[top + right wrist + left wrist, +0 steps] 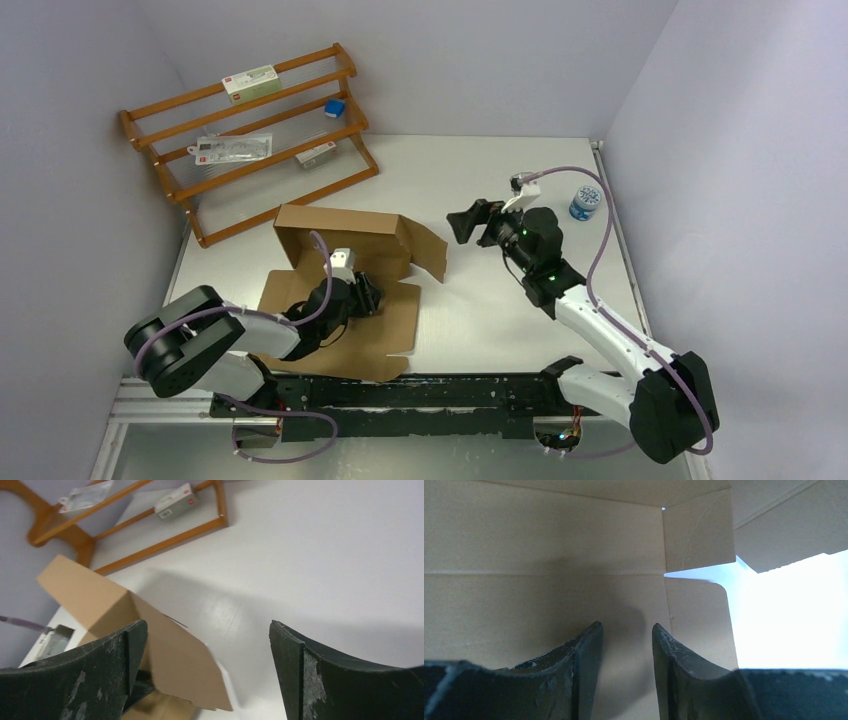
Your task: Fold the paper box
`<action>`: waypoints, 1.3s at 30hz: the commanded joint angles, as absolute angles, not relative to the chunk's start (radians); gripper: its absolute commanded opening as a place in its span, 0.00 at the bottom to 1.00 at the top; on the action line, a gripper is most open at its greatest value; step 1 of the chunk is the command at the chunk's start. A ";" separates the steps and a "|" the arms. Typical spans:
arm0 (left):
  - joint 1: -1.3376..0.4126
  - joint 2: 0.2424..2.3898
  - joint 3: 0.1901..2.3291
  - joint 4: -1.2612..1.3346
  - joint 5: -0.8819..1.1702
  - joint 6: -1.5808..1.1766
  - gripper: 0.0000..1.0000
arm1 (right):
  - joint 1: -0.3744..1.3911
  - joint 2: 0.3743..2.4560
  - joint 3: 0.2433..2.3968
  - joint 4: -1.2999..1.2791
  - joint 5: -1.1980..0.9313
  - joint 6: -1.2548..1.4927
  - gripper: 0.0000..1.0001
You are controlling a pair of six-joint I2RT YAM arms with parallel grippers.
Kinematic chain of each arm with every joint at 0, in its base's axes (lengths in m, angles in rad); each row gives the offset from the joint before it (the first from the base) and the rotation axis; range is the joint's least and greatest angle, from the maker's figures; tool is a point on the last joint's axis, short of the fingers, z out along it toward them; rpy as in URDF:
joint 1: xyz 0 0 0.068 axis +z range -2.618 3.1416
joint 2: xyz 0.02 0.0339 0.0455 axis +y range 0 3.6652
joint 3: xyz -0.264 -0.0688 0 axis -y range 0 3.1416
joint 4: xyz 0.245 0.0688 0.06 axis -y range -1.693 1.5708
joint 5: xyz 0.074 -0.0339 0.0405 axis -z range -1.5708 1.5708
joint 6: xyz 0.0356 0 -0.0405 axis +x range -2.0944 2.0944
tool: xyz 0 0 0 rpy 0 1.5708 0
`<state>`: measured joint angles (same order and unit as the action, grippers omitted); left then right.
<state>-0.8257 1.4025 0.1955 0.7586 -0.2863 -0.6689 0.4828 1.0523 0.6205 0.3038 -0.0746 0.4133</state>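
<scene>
One wall raised on the paper box (340, 235), left of centre on the surface (500, 320). Pin the base (390, 330) with left jaws, half parted, gripping nothing; swing right jaws, wide apart and empty, onto the right flap (428, 250). Shows the inner corner tab (698, 530) only from the left wrist.

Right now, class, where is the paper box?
Top view: the paper box sits left of centre, just in front of the wooden rack, with the left fingers over its base.
</scene>
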 commanded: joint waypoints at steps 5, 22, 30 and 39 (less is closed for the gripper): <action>-0.815 1.420 0.220 0.732 -0.263 -0.668 0.46 | 0.436 1.068 0.540 0.342 -0.363 0.317 0.84; -0.815 1.489 0.242 0.747 -0.243 -0.673 0.45 | 0.438 1.044 0.429 0.523 -0.538 0.342 0.72; -0.815 1.498 0.242 0.753 -0.239 -0.671 0.44 | 0.437 1.092 0.438 0.528 -0.416 0.310 0.63; -0.815 1.525 0.253 0.770 -0.223 -0.679 0.43 | 0.454 1.180 0.470 0.553 -0.516 0.309 0.19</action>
<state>-0.8196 1.4914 0.2420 0.7979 -0.2634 -0.6693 0.4400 1.1553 0.4473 0.5289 -0.4721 0.3153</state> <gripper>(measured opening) 0.435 0.283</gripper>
